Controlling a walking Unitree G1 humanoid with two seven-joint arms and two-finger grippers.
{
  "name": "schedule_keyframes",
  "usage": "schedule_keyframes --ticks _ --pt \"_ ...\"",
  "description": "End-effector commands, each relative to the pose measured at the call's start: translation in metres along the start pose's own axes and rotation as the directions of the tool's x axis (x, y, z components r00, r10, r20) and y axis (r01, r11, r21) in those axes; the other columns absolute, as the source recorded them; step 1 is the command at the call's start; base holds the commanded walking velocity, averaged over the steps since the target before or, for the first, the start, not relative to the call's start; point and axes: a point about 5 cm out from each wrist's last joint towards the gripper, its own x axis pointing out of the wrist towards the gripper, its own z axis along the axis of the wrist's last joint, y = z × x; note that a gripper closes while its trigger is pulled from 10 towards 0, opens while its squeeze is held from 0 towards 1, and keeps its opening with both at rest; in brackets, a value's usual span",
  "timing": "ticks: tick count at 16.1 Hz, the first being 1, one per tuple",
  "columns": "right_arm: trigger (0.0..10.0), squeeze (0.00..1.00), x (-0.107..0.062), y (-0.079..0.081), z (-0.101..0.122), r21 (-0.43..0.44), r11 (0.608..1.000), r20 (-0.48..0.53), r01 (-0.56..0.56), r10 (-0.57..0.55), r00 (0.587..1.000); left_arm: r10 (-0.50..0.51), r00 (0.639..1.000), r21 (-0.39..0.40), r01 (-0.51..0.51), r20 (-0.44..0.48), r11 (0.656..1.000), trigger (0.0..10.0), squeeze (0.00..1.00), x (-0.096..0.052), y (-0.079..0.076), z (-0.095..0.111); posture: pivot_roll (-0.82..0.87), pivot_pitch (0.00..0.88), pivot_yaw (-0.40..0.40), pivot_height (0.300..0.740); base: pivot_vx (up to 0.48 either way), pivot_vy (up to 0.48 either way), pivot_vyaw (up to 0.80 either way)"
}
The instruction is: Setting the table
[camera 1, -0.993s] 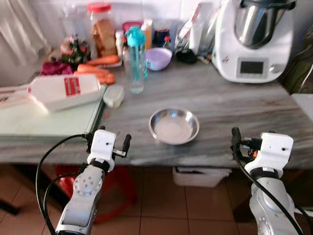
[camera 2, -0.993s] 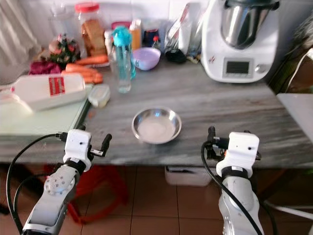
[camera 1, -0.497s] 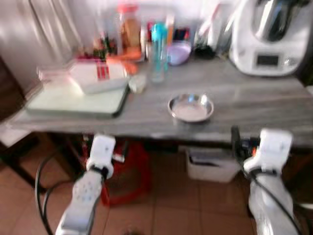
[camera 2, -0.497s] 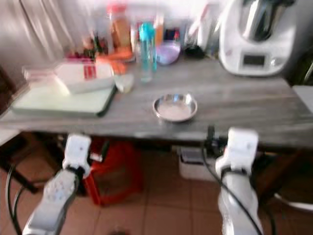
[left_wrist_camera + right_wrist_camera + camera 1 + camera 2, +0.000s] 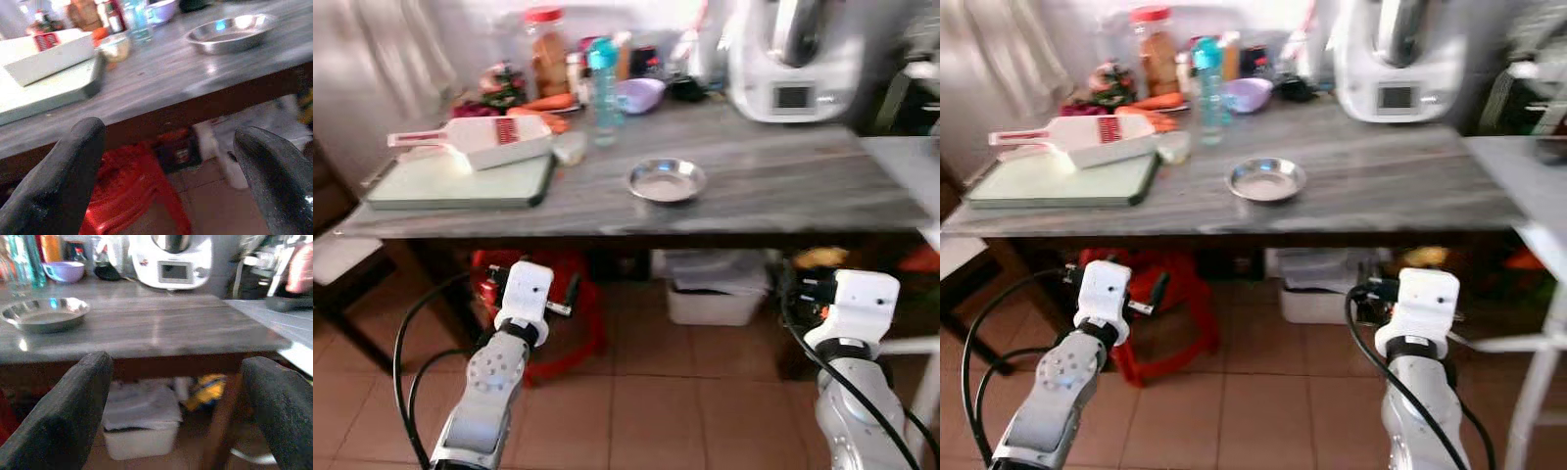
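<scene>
Steel bowl [image 5: 667, 180] on the table [image 5: 783, 186] looks light, stiff and slippery; pinch its thin rim. Left gripper [image 5: 168, 161] and right gripper [image 5: 178, 401] hang released, jaws spread.

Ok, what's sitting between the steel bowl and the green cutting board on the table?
In the left eye view, bare grey tabletop lies between the steel bowl and the green cutting board; a small lidded container sits just behind that stretch.

bare counter [image 5: 783, 166] right of steel bowl [image 5: 666, 180]; clutter [image 5: 558, 69] crowds its back-left.
</scene>
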Motion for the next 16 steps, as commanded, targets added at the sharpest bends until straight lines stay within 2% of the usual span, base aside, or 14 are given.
schedule_keyframes --ticks 1,3,5,7,15,16 --pt "10.0 0.00 0.000 0.006 0.003 0.014 1.000 0.011 -0.023 0.023 1.000 0.010 1.000 0.011 -0.010 -0.014 1.000 10.0 0.00 -0.002 0.005 -0.003 -0.05 0.017 0.029 0.740 -0.334 0.000 0.00" --pt "10.0 0.00 -0.001 0.006 0.002 0.009 1.000 0.008 -0.030 0.030 1.000 0.002 1.000 0.012 -0.002 -0.011 1.000 10.0 0.00 -0.002 0.004 -0.003 -0.05 0.017 0.029 0.740 -0.352 0.000 0.00" --pt "10.0 0.00 -0.001 0.005 0.002 0.015 0.999 0.009 -0.033 0.033 0.999 -0.028 0.999 -0.003 0.029 0.021 1.000 10.0 0.00 -0.002 0.002 0.001 -0.05 0.020 0.027 0.740 0.000 0.000 0.00" --pt "10.0 0.00 0.000 0.009 0.003 0.018 0.998 0.008 -0.067 0.067 0.998 -0.080 0.996 -0.056 0.083 0.045 0.995 10.0 0.00 -0.003 0.001 0.004 -0.05 0.019 0.027 0.740 0.000 0.000 0.00" --pt "10.0 0.00 -0.001 0.015 0.000 0.017 0.994 -0.005 -0.109 0.109 0.994 -0.121 0.991 -0.051 0.124 0.047 0.991 10.0 0.00 0.000 -0.003 0.006 -0.05 0.015 0.026 0.740 0.000 0.000 0.00" --pt "10.0 0.00 0.000 0.015 0.005 -0.039 0.994 0.016 -0.101 0.101 0.995 -0.115 0.992 -0.053 0.117 0.043 0.992 10.0 0.00 -0.001 -0.001 0.004 -0.05 0.015 0.026 0.740 0.000 0.000 0.00"
